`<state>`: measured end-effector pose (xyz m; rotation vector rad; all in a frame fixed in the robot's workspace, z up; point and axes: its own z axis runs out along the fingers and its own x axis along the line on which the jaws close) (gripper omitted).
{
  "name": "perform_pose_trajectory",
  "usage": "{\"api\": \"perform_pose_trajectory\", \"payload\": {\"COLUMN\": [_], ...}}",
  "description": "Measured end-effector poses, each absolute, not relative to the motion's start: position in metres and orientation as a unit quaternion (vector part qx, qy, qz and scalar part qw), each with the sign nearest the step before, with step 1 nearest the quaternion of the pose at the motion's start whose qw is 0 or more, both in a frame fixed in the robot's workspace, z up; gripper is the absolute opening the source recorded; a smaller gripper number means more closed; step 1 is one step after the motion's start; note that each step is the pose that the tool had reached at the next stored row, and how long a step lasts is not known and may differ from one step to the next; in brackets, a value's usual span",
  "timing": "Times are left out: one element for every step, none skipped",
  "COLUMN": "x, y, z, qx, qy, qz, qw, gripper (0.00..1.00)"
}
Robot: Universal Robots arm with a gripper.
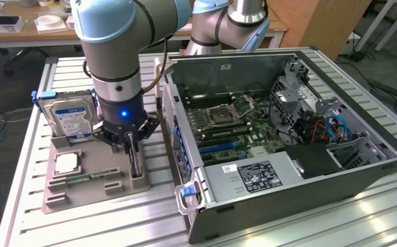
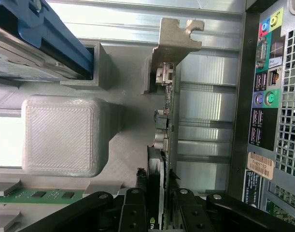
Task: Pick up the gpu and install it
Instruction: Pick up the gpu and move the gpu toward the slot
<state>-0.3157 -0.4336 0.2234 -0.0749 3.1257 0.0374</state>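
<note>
The gpu (image 2: 165, 140) stands on edge in a slot of the grey holder tray (image 1: 82, 194), seen edge-on as a thin green card with its silver end bracket (image 2: 175, 38) at one end. My gripper (image 2: 159, 215) straddles the card's other end, a black finger pressed against each face, shut on it. In the exterior view the gripper (image 1: 131, 145) hangs straight down over the gpu (image 1: 137, 167) at the tray's edge nearest the open computer case (image 1: 363, 154). The card still sits in the holder.
A hard drive with a blue label (image 1: 71, 116) stands at the tray's far end. A CPU (image 1: 66, 163) and a slim memory stick (image 1: 89, 178) lie on the tray. The case's rear port panel (image 2: 263, 96) is close beside the gpu. Blue motherboard slots (image 1: 219, 147) lie inside the case.
</note>
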Motion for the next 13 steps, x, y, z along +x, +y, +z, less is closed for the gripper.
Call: {"api": "perform_pose_trajectory", "payload": {"x": [-0.3157, -0.3157, -0.3157, -0.3156, -0.3156, -0.3156, -0.3157, -0.3157, -0.3157, -0.3156, -0.3157, -0.3156, -0.3157], "y": [-0.4335, -0.4335, -0.4335, -0.4335, -0.4335, -0.4334, -0.4335, -0.4335, -0.4335, -0.4335, -0.4335, -0.4336, -0.4336], "z": [0.2234, 0.2234, 0.2234, 0.2237, 0.2241, 0.2246, 0.2256, 0.2269, 0.2278, 0.2286, 0.2292, 0.2297, 0.2303], "qx": [-0.024, -0.024, -0.024, -0.024, -0.024, -0.024, -0.024, -0.024, -0.024, -0.024, -0.024, -0.024, -0.024], "qy": [1.000, 1.000, 1.000, 1.000, 1.000, 1.000, 1.000, 1.000, 1.000, 1.000, 1.000, 1.000, 1.000], "qz": [0.012, 0.012, 0.012, 0.012, 0.012, 0.013, 0.012, 0.012, 0.012, 0.012, 0.012, 0.012, 0.012], "qw": [0.007, 0.007, 0.007, 0.008, 0.008, 0.008, 0.008, 0.007, 0.008, 0.007, 0.007, 0.007, 0.007], "gripper": [0.27, 0.27, 0.27, 0.27, 0.27, 0.27, 0.27, 0.27, 0.27, 0.27, 0.27, 0.27, 0.27]}}
